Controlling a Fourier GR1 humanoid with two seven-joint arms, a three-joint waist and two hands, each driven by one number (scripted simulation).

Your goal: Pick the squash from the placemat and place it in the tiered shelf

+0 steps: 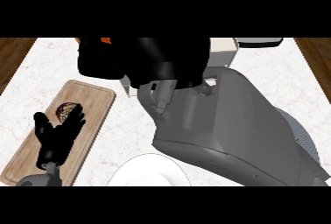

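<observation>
Over the wooden board (pixel 39 151) we rest our left hand (pixel 58 133), fingers straight and spread | beyond its fingertips a dark round item (pixel 65 109) lies on the board | right of the board: white plate (pixel 152 173) | our right hand (pixel 158 57) raised, grip unreadable; squash unseen.

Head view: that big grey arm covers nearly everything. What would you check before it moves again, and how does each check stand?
1. Squash seen: cannot tell; only an orange bit shows at the top edge.
2. Right hand holding something: cannot tell; its fingers are hidden.
3. Shelf in sight: not ok; the right forearm blocks that side.
4. Left hand out of the way: ok; it rests open over the wooden board.
5. White plate untouched: ok.
</observation>
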